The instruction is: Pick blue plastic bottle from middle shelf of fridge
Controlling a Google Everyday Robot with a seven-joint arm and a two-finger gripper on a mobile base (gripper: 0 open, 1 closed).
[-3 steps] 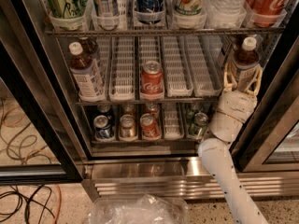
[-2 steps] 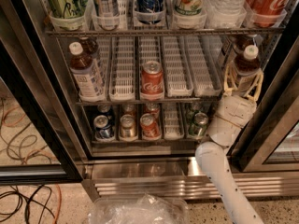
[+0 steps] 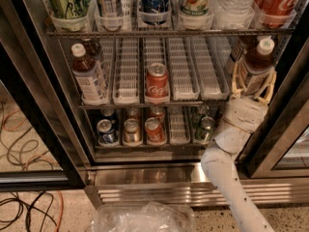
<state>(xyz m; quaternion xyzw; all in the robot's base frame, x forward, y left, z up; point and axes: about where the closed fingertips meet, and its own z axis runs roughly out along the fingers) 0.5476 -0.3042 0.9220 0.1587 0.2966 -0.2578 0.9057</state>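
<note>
Gripping the blue plastic bottle (image 3: 255,65) at the right end of the middle shelf (image 3: 183,74), the gripper (image 3: 253,81) has its cream fingers (image 3: 236,79) clamped on either side of the lower body; white cap and brown drink show above them. Against a second ago: bottle and wrist have shifted a little to the right, toward the dark door frame (image 3: 285,115), while the Coca-Cola can (image 3: 157,81) and the second brown bottle (image 3: 89,74) at the left end sit exactly where they were. Reading: grasp looks made, and the withdrawal from the fridge (image 3: 183,190) has begun, but the bottle appears not yet clear of the opening. Edges to mind: front bar of the upper rack (image 3: 169,33) runs just above the cap, so little room to lift; the door frame is close on the right, nearly touching the outer finger; shelf's wire side is right behind the bottle. Open room lies toward the camera and slightly left, out through the doorway. Below the arm are the small cans (image 3: 145,129), the ribbed steel base, and a crumpled clear plastic bag (image 3: 140,219) on the floor, well apart from the load.
</note>
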